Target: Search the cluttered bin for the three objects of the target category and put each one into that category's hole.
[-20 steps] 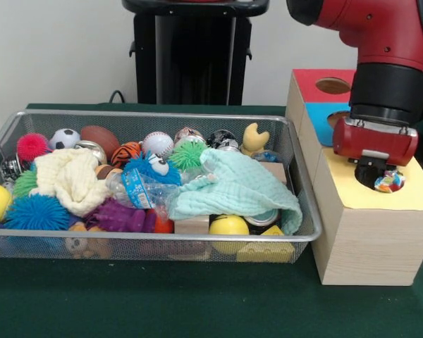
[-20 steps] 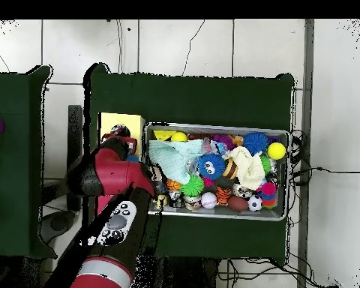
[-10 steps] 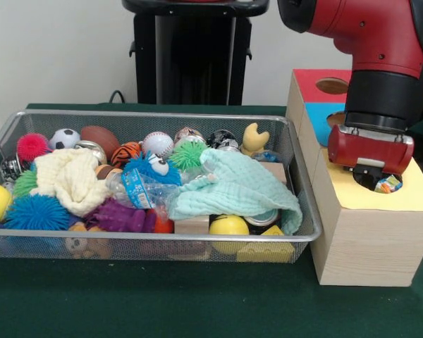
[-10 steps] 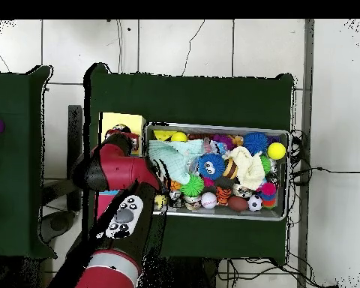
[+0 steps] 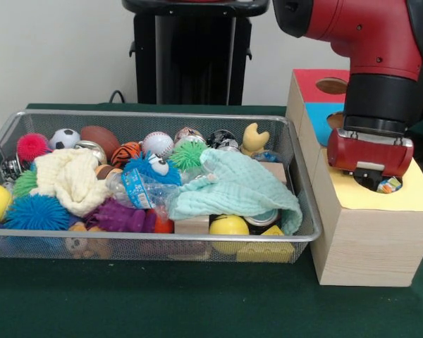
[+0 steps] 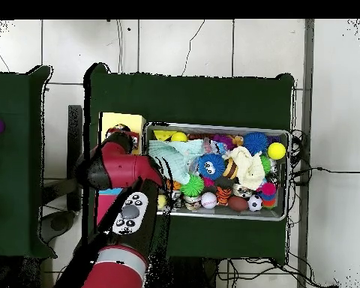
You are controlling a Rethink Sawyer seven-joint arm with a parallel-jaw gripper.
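My gripper [image 5: 374,179] hangs low over the hole in the yellow top [image 5: 416,196] of the wooden box, its red hand just above the rim. A small multicoloured ball [image 5: 389,185] shows inside that hole, right beside the gripper's black tip and partly below the rim. From overhead the gripper [image 6: 118,136] covers the near end of the yellow top [image 6: 130,120]. The wire bin [image 5: 304,211] to the left holds balls: soccer [image 5: 65,138], football [image 5: 101,139], baseball [image 5: 157,144], basketball-striped [image 5: 125,153] and yellow [image 5: 228,226].
The box also has a blue section [image 5: 323,113] and a red section [image 5: 317,81], each with a hole. In the bin lie a mint cloth [image 5: 236,187], a cream cloth [image 5: 70,179], a plastic bottle [image 5: 137,187], spiky toys and a blue plush.
The gripper has come down a little over the yellow hole and shifted slightly left. The multicoloured ball has sunk lower into the hole. The bin's contents have not moved.
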